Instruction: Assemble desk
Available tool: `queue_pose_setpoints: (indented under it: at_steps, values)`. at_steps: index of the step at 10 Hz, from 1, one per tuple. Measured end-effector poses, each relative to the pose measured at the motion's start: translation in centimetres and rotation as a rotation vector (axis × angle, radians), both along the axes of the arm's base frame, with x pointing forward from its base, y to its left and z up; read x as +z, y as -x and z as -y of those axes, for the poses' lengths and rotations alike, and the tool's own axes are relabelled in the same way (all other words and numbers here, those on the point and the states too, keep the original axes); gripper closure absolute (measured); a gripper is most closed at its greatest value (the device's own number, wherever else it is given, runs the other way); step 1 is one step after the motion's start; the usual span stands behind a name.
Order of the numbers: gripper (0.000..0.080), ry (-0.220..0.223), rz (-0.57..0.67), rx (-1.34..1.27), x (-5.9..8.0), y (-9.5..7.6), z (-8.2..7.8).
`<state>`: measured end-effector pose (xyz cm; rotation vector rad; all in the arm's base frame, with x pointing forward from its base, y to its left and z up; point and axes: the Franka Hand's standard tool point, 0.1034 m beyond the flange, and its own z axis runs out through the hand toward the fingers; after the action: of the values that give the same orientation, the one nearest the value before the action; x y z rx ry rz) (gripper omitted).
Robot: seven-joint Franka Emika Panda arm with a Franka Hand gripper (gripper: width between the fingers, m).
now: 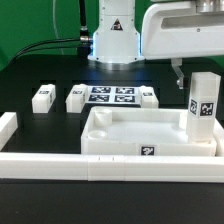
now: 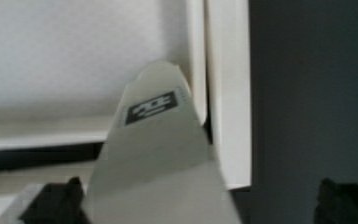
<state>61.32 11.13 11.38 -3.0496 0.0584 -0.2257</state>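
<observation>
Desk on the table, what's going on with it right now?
The arm's claw is open, with a white leg between its fingers. That leg stands upright at the tabletop corner on the exterior view's right. More legs lie loose behind the tabletop, beside the marker board.

1. White rounded plastic arm base column (image 1: 112, 28), with a small dark logo and a pale blue ring at its foot.
2. White boxy wrist housing (image 1: 184, 30).
3. Black gripper fingertips (image 2: 55, 203).
4. Thin black cable (image 1: 55, 43) beside the base.
</observation>
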Motion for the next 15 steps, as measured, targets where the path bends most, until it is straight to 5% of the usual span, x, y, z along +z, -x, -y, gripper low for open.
queue_pose_setpoints:
  at_steps: [2, 4, 5, 6, 9, 15]
  values:
    - [0.0151, 0.021, 0.017, 0.126, -0.4, 0.3, 0.6]
    - [0.0403, 0.022, 0.017, 0.133, -0.4, 0.3, 0.5]
    - [0.0403, 0.022, 0.017, 0.133, -0.4, 0.3, 0.5]
    - [0.0512, 0.022, 0.017, 0.133, -0.4, 0.3, 0.5]
    - [0.0512, 0.017, 0.014, 0.108, -0.4, 0.3, 0.5]
    - [0.0507, -0.087, -0.001, -0.504, -0.5, 0.5, 1.3]
